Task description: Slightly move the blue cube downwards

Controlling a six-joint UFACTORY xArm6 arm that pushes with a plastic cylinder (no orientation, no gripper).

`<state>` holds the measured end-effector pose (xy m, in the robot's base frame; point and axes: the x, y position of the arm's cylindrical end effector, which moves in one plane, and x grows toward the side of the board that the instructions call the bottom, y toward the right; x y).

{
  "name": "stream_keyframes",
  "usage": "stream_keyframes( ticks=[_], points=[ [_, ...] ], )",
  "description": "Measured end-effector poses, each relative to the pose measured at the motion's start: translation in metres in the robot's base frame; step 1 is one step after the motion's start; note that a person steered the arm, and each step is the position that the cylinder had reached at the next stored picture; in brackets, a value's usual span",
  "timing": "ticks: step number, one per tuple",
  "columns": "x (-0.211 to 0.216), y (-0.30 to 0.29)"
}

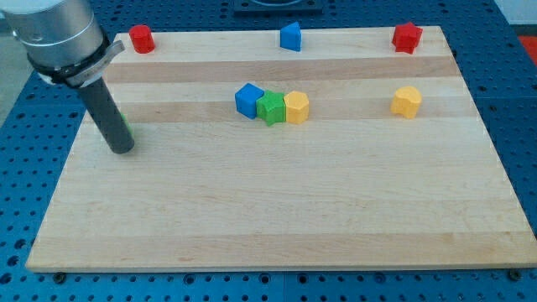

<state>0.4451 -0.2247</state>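
The blue cube point(248, 99) sits near the middle of the wooden board point(277, 210), touching a green block point(272, 108) on its right. A yellow block point(297, 107) touches the green one on the far side, so the three form a row. My tip point(122, 148) rests on the board at the view's left, far to the left of the blue cube and slightly lower. A small green block point(123, 126) is mostly hidden behind the rod.
Along the view's top edge stand a red block point(141, 39) at left, a blue block point(290, 37) in the middle and a red block point(407, 38) at right. A yellow block point(407, 101) sits at the right.
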Motion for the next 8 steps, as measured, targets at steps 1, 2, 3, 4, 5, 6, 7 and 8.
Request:
stream_keyframes(
  ticks=[1,2,3,4,5,6,7,8],
  points=[
    [-0.018,0.000],
    [-0.019,0.001],
    [-0.013,0.001],
    [0.000,0.004],
    [-0.004,0.042],
    [-0.020,0.069],
    [-0.038,0.075],
    [-0.078,0.098]
  ],
)
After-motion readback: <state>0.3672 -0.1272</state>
